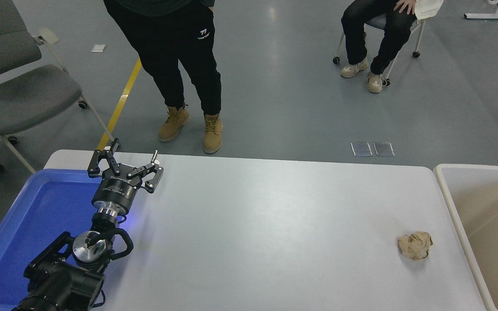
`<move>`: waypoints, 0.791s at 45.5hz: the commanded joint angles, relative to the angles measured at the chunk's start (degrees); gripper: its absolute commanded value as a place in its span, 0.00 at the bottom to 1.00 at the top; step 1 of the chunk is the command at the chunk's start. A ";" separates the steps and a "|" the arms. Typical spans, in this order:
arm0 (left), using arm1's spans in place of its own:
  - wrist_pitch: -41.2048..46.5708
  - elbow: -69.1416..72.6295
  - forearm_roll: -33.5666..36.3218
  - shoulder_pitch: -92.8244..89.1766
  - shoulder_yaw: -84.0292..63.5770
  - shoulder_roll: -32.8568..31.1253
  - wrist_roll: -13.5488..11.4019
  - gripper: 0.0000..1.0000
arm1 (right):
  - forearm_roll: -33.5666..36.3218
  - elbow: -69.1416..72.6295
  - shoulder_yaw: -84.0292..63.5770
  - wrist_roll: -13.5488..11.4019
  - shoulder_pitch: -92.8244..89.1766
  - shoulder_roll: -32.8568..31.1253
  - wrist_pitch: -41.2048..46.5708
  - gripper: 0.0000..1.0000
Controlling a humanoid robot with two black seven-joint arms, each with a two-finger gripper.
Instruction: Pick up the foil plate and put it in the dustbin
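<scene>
The beige dustbin (450, 190) with a thick off-white rim stands at the table's right end, partly cut off by the picture's edge. The foil plate does not show; the part of the bin's inside that I see holds nothing. My left gripper (133, 155) is parked at the lower left with its fingers spread open and empty, above the far corner of the blue tray. My right arm and gripper are out of view.
A blue plastic tray (24, 224) lies at the table's left end under my left arm. A small crumpled brown paper ball (415, 245) lies on the white table (266, 224) near the bin. One person stands at the far edge and another sits further back.
</scene>
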 commanded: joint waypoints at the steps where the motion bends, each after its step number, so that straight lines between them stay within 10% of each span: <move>1: 0.06 0.00 -0.01 0.00 0.00 0.00 0.00 0.99 | -0.15 9.01 -10.40 -0.03 11.26 -9.86 3.44 1.00; 36: 0.06 0.00 -0.01 0.00 0.18 0.01 0.00 0.99 | -0.95 63.60 -57.15 0.58 63.90 -23.40 3.00 1.00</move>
